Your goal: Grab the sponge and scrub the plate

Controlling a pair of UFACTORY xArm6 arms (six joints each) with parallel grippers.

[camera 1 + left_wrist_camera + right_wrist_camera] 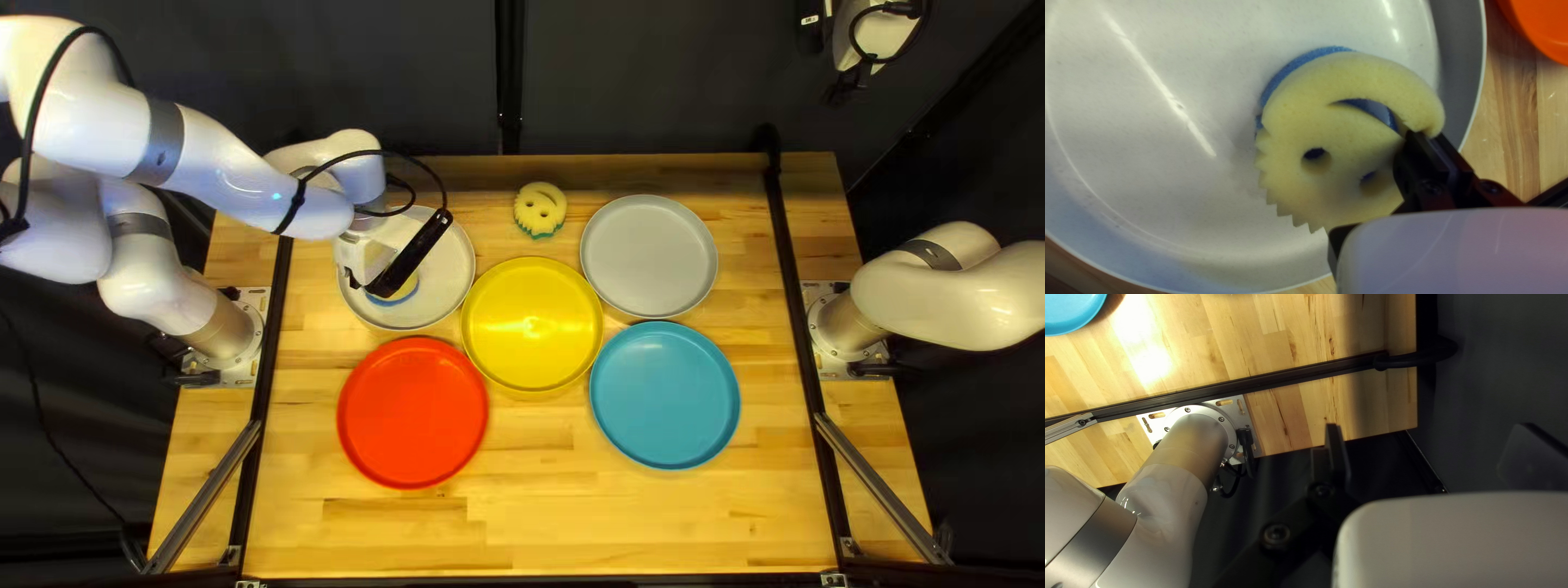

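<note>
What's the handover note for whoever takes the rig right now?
Left end effector: shut on the round yellow smiley-face sponge with blue backing.
Right end effector: open, away from the plates.
Job's plate: round off-white plate, directly under the held sponge; can't confirm contact.
Not in use: round yellow smiley-face sponge with green backing, on the table.
Done: sponge picked up and brought to the plate.
Left: scrubbing; can't tell if any has happened.

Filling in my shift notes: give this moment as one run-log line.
left gripper shut on sponge | sponge over white plate | right gripper open, holding nothing
</note>
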